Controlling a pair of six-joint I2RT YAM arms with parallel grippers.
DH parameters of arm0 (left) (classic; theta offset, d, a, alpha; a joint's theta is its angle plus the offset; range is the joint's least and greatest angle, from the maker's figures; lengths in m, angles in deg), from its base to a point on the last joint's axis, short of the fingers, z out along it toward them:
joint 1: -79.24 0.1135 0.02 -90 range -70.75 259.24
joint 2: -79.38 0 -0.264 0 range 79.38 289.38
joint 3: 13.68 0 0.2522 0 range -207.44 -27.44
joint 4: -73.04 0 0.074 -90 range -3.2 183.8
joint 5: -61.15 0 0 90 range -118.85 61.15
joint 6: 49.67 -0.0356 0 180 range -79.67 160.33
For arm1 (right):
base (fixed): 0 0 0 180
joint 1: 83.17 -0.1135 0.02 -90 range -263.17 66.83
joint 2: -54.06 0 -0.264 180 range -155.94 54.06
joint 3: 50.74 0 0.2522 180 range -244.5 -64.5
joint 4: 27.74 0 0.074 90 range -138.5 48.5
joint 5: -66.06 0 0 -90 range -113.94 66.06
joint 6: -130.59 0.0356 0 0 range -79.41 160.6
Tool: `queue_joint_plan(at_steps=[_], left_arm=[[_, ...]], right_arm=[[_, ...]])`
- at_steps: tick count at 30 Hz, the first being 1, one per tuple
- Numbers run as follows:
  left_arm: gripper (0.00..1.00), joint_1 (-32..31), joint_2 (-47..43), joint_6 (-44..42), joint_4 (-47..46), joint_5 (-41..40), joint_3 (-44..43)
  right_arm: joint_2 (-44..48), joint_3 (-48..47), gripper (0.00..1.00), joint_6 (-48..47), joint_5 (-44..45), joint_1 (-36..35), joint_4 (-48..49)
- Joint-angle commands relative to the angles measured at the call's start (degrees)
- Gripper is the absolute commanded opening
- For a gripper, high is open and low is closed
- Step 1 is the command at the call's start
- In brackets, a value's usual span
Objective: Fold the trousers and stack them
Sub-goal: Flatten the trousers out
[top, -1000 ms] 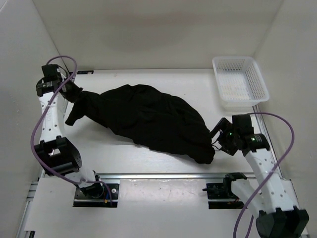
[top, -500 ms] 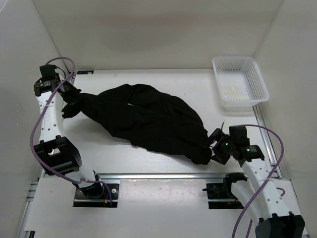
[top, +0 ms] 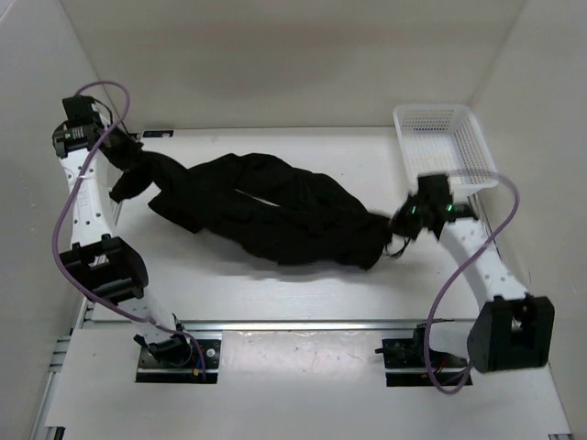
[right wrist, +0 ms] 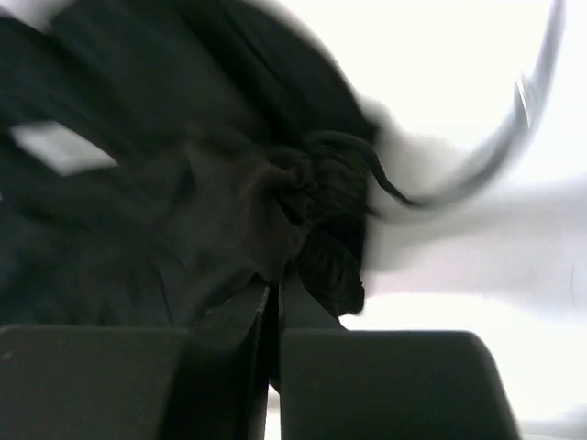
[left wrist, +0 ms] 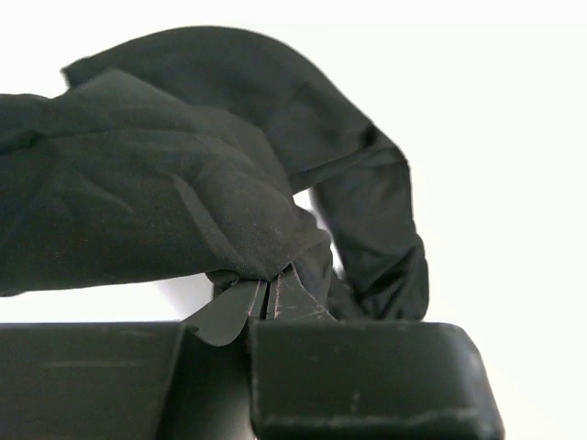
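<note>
The black trousers (top: 266,211) hang stretched across the table between my two grippers, bunched and sagging in the middle. At the far left my left gripper (top: 128,170) is shut on one end of the cloth; the left wrist view has the fabric (left wrist: 156,192) pinched at the closed fingertips (left wrist: 268,284). My right gripper (top: 396,227) is shut on the other end, near the basket. In the blurred right wrist view the dark cloth (right wrist: 229,202) gathers at the closed tips (right wrist: 275,275).
A white mesh basket (top: 446,152) stands at the back right, just behind the right arm. White walls close in the table on three sides. A metal rail (top: 303,324) runs along the near edge.
The right gripper shut on the trousers' right end and lifted it up and back toward the basket. The left gripper pulled its end farther back left, stretching the cloth.
</note>
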Motion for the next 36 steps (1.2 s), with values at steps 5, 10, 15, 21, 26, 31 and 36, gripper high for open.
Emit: queue_joint_plan(at_steps=[5,10,15,21,26,31,36], left_arm=[[0.10,3.91,-3.70,3.11,2.34,0.48,-17.14],[0.10,5.49,-9.07,3.64,0.49,-1.26,-7.75],[0.10,6.64,-12.41,3.12,-0.75,-3.82,7.98],[0.10,7.43,-11.28,1.97,-1.98,-3.30,13.36],[0.10,7.43,-11.80,1.97,-1.98,-3.91,13.36],[0.10,7.43,-11.19,0.83,-2.50,-3.91,14.50],[0.10,7.43,-10.13,0.21,-2.50,-4.87,15.21]], right_arm=[[-9.08,-37.47,0.01,-11.48,7.86,2.89,5.85],[-5.66,-29.63,0.01,-14.83,9.01,-4.13,3.55],[2.41,-4.40,0.35,-8.86,9.18,-7.48,1.36],[10.79,1.79,0.78,-6.57,9.18,-6.96,-2.95],[11.40,6.69,0.78,-3.50,2.17,-6.96,0.55],[8.77,14.71,0.78,0.20,-6.61,-1.45,16.43],[0.08,14.09,0.76,0.20,-10.23,1.65,22.88]])
